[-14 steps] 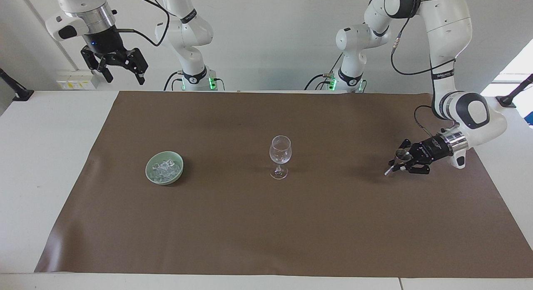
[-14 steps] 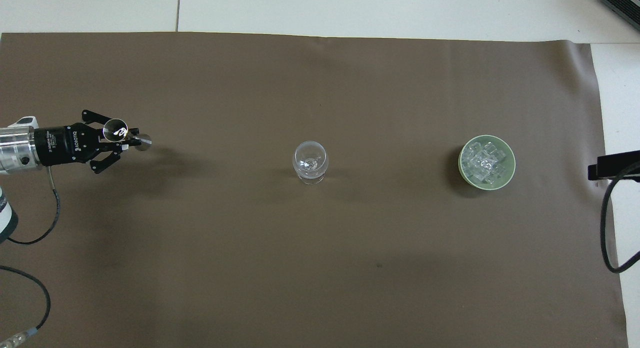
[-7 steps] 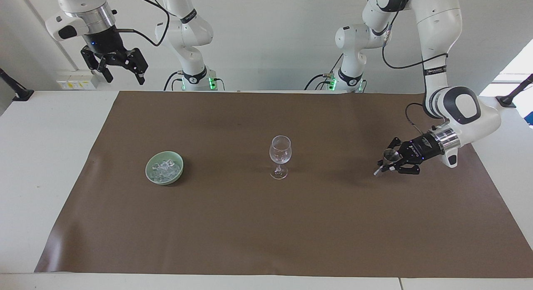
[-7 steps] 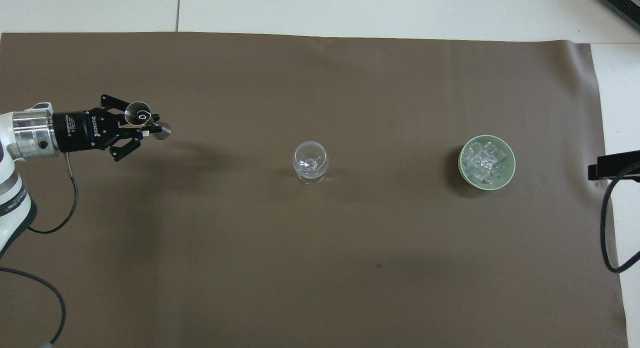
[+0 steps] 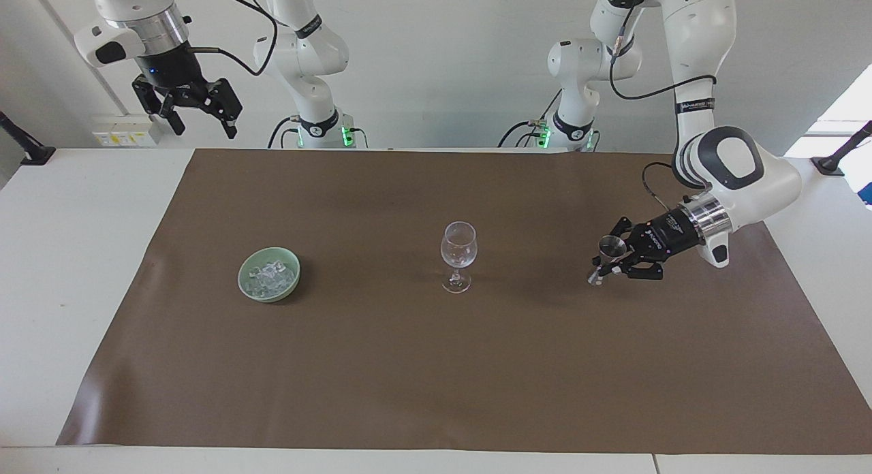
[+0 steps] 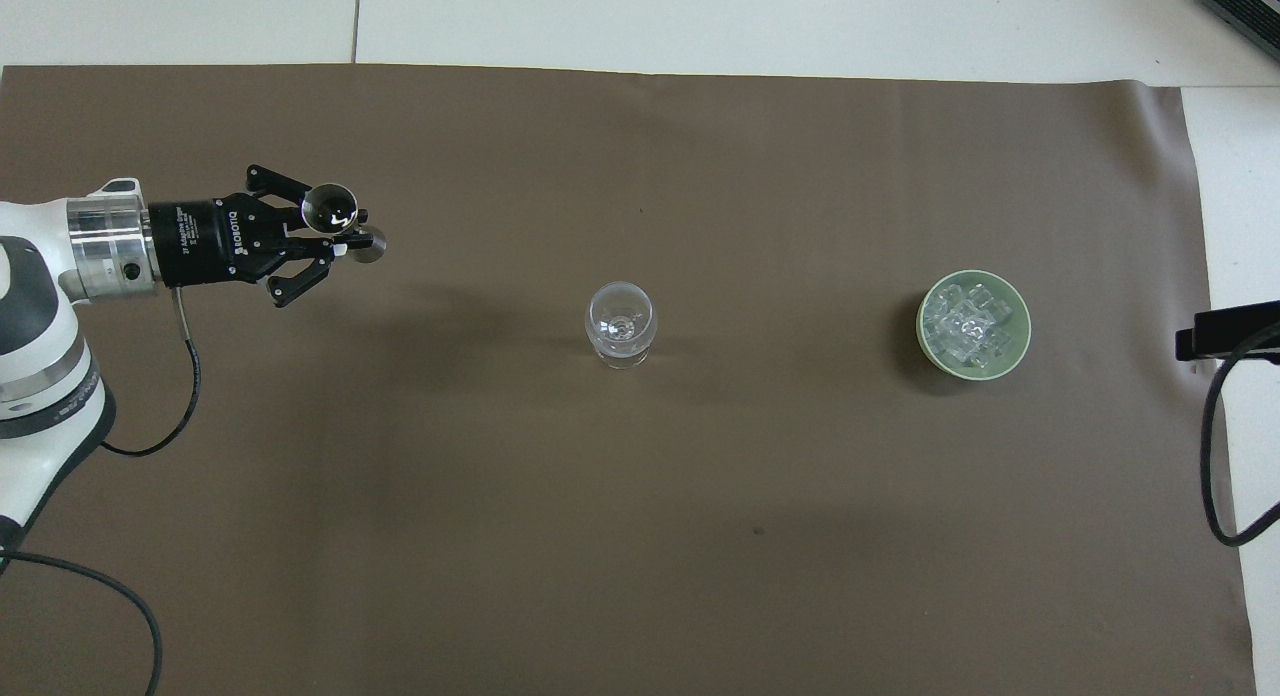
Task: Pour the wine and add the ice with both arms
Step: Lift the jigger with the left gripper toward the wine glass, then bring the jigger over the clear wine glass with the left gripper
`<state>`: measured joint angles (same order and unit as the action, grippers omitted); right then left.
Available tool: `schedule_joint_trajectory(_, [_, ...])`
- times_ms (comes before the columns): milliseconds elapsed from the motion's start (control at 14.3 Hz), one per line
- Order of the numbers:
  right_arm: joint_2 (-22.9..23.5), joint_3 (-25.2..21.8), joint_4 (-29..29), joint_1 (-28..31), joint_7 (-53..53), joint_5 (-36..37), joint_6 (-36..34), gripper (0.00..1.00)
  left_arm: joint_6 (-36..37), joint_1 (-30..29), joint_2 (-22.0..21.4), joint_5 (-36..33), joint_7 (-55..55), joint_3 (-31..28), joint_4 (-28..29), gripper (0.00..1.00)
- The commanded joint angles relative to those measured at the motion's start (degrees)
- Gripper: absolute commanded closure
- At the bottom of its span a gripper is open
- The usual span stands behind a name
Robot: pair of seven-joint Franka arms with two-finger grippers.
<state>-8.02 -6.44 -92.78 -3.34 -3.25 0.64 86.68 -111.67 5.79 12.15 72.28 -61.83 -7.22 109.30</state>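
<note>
Overhead view hides the waiting, open-fingered right gripper (image 5: 197,109); left gripper (image 6: 335,238) grips a metal jigger (image 6: 331,206) at the wine glass's (image 6: 621,322) 9 o'clock.

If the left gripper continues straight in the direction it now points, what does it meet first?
Probably the wine glass. The left gripper, shut on a small metal jigger, points along the brown mat roughly toward it, though its height is unclear.
</note>
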Motion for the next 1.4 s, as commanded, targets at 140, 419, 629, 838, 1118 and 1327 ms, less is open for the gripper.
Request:
schedule_joint_trajectory(140, [-0.24, 0.38, 0.14, 0.44, -1.23, 0.51, -0.81, 0.0, -7.76, 8.0, -4.76, 0.32, -5.84, -0.87, 1.62, 1.0])
schedule_joint_trajectory(419, [-0.24, 0.38, 0.14, 0.44, -1.23, 0.51, -0.81, 0.0, -14.44, 13.63, -7.31, -0.12, -8.22, -0.87, 3.63, 1.0])
schedule_joint_trajectory(629, [-0.24, 0.38, 0.14, 0.44, -1.23, 0.51, -0.81, 0.0, -20.15, 18.37, -8.36, -0.3, -8.22, -0.87, 5.39, 1.0])
schedule_joint_trajectory(838, [-0.24, 0.38, 0.14, 0.44, -1.23, 0.51, -0.81, 0.0, -25.43, 22.5, -8.63, -1.43, -8.04, -0.87, 6.54, 1.0])
schedule_joint_trajectory(1118, [-0.24, 0.38, 0.14, 0.44, -1.23, 0.51, -0.81, 0.0, -27.02, 24.53, -8.37, -6.51, -8.13, -0.87, 6.45, 1.0])
schedule_joint_trajectory(1327, [-0.24, 0.38, 0.14, 0.44, -1.23, 0.51, -0.81, 0.0, -31.67, 28.13, -8.11, -9.44, -8.13, -0.87, 6.71, 1.0])
